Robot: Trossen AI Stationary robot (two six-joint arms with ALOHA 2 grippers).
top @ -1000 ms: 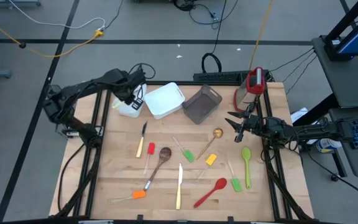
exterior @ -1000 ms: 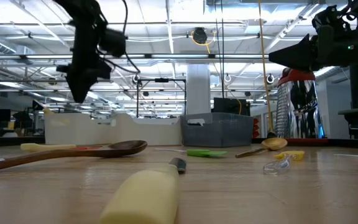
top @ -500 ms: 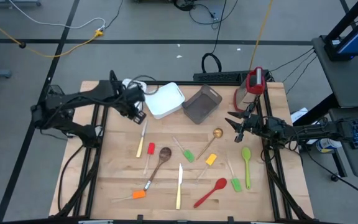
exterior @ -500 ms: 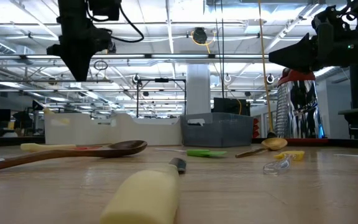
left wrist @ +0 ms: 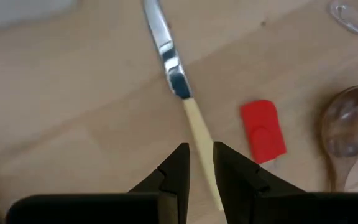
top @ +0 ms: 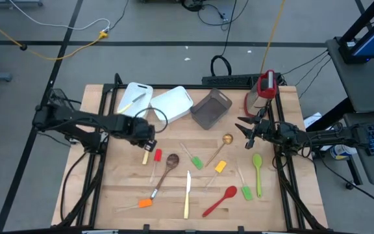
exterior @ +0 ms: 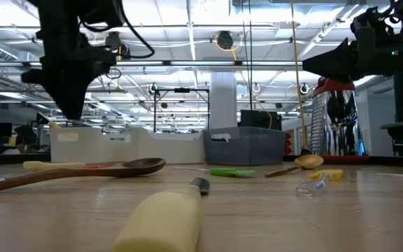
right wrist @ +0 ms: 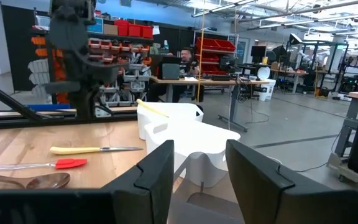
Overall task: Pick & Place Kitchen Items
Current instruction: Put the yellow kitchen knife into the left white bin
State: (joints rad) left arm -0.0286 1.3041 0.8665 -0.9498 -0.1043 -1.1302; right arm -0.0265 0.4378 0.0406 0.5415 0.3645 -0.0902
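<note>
Several slim utensils lie flat on the wooden table. My left gripper (top: 148,138) hovers above a pale-handled knife (top: 146,156). Its fingers, open by a narrow gap, stand either side of the handle (left wrist: 197,127) in the left wrist view, and the low view (exterior: 71,115) shows them above the table. A red spatula (left wrist: 263,130) and a brown wooden spoon (top: 167,166) lie beside the knife. My right gripper (top: 247,135) is open and empty, held above the table's right side near the gold spoon (top: 224,142).
Two white bins (top: 135,97) (top: 172,104) and a grey bin (top: 211,108) stand at the far edge; a pale utensil lies in the left white bin. A red-and-silver appliance (top: 265,88) stands at the far right. Green, yellow, red and orange utensils and a second knife (top: 187,194) lie nearer.
My left gripper has moved from over the far-left white bin toward the table's near edge and a little to the right, and now stands over the pale-handled knife. The left white bin, covered by the arm before, now shows. My right arm has kept still.
</note>
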